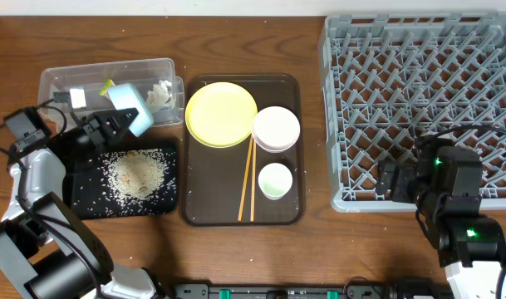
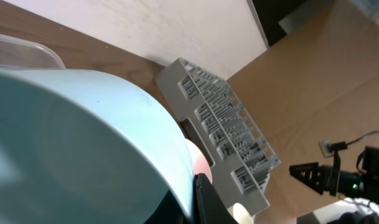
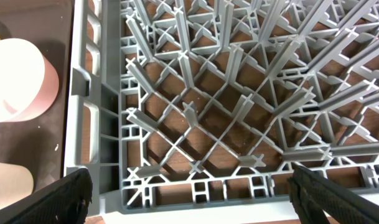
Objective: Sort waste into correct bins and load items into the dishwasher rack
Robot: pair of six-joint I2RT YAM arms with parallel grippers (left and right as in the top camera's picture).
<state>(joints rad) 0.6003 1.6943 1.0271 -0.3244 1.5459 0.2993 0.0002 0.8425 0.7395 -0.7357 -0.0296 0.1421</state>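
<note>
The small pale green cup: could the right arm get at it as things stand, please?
Probably yes: the right arm's jaws are open, the cup stands uncovered, only the rack wall lies between.

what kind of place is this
Likely a robot test bench staged as a dish-clearing station, not a real kitchen: a wooden table holds a dishwasher rack and a brown tray with a plate, and the left claw grips a blue bowl.

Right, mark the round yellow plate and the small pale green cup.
Round yellow plate (image 1: 222, 114): overhead view, centre of its face.
Small pale green cup (image 1: 275, 180): overhead view, its inner bottom.
</note>
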